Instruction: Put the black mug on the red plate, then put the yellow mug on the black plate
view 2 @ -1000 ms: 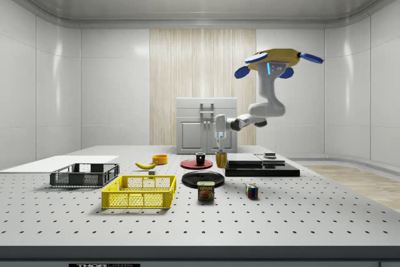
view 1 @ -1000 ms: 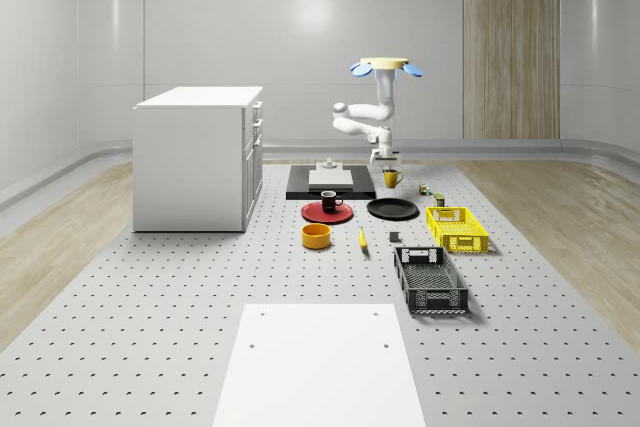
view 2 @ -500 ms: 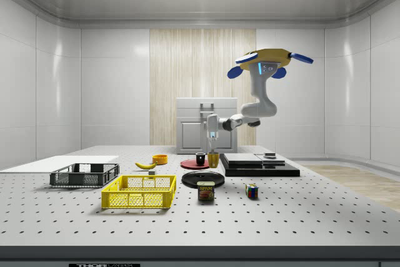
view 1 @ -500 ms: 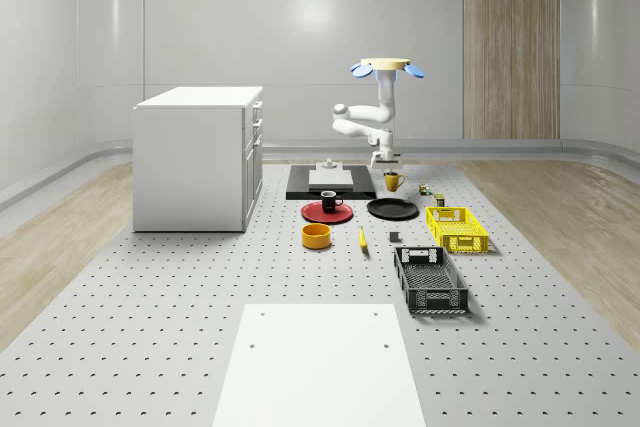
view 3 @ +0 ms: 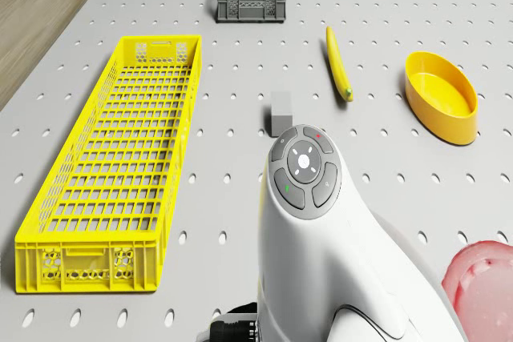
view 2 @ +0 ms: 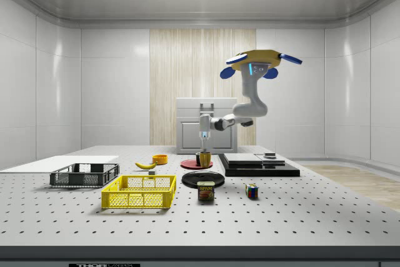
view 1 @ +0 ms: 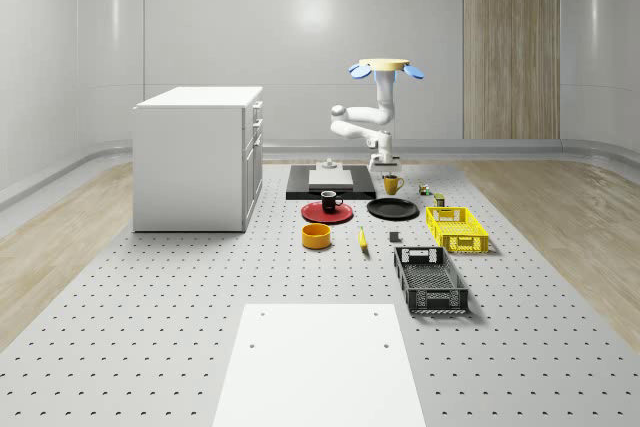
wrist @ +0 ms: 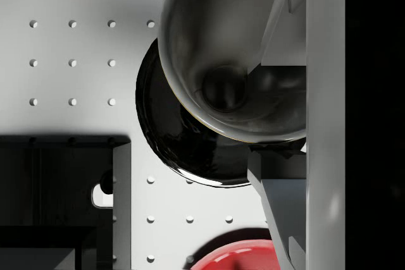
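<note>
Side view is showing the drone [view 2: 260, 62] hovering, gripper [view 2: 204, 149] pinching the yellow mug [view 2: 204, 159] above about the black plate's [view 2: 203, 179] middle, so I'd lower it next.

The whole-scene camera is standing far back and high, looking down the length of the bench [view 1: 150, 347] toward the rear wall; the side camera is sitting low at the bench's edge, looking across it, nearest the yellow crate [view 2: 139, 191]; both are taking in the drone [view 1: 386, 67] and the black plate [view 1: 392, 209]; the drone camera is looking forward and down past the arm [view 3: 321, 222]; the wrist camera is peering straight down, close above that plate.
</note>
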